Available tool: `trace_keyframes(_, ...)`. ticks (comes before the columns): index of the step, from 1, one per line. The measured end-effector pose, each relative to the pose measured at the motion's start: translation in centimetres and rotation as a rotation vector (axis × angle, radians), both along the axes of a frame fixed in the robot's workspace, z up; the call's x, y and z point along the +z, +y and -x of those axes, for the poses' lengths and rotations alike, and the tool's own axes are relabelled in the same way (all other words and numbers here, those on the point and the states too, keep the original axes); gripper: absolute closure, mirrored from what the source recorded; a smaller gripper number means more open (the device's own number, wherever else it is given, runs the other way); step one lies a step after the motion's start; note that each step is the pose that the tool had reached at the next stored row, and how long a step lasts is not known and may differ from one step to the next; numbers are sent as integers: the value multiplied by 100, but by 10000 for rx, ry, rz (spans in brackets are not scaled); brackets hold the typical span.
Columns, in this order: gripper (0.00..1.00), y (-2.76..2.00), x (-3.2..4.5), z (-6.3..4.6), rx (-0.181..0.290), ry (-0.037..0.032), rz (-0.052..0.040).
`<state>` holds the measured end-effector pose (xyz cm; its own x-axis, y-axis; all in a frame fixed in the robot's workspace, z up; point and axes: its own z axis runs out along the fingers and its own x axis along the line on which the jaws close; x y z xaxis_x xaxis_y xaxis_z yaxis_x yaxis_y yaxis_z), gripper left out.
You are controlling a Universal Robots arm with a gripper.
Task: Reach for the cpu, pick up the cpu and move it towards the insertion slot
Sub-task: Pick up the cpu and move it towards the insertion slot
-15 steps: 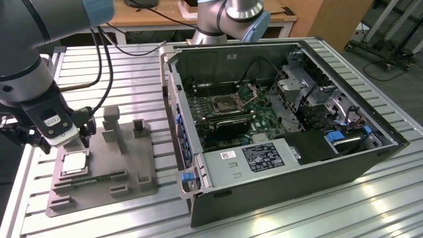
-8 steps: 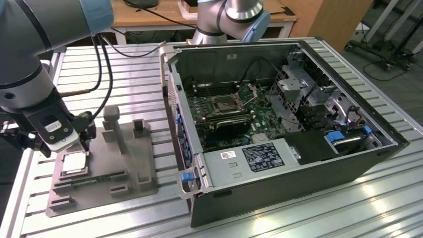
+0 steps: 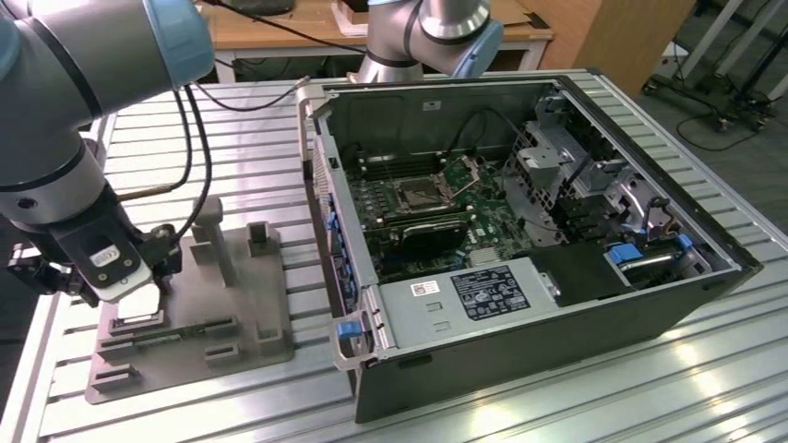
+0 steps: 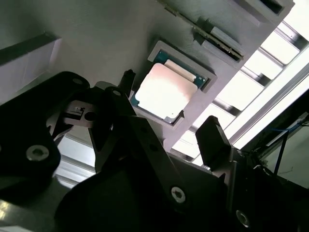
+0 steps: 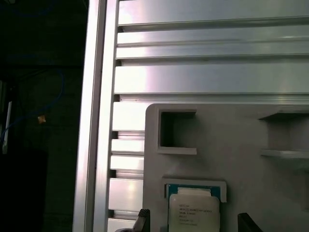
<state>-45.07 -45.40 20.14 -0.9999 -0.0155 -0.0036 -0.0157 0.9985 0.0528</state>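
Over the grey tray (image 3: 265, 332), on the side of it away from the computer case (image 3: 530, 305), your claw (image 3: 136, 293) is hanging just above the tray's surface. You are looking at a wide-open claw holding nothing. In both wrist views its two dark fingertips (image 4: 212, 133) are standing on opposite sides of the cpu (image 4: 164, 92), spread wider than the chip. One tip is sitting close to a corner of the chip in the second wrist view; I cannot tell whether it is touching. The other tip is standing clear of it.

The cpu (image 5: 193, 210) is lying flat in its square recess in the tray (image 5: 231, 135), silvery top up, with a blue-green rim showing round its edge. In the first wrist view the claw (image 5: 194, 220) is bracketing it, the chip lying between the tips. An open rectangular pocket of the tray is showing just beside the cpu's recess.

The tray is resting on the slatted aluminium worktop (image 3: 555, 406). A slim green memory stick (image 3: 185, 332) is lying on the tray, near the claw.

The insertion slot (image 3: 423, 194) is sitting well apart from the tray, inside the open case beside it, with its metal flap (image 3: 468, 172) standing raised.
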Motion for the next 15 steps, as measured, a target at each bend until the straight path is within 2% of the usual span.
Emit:
trace_keyframes(4, 22, -18, -60, 1, -12, -2, -1)
trace_keyframes(15, 22, -22, -79, 0, -11, 1, -1)
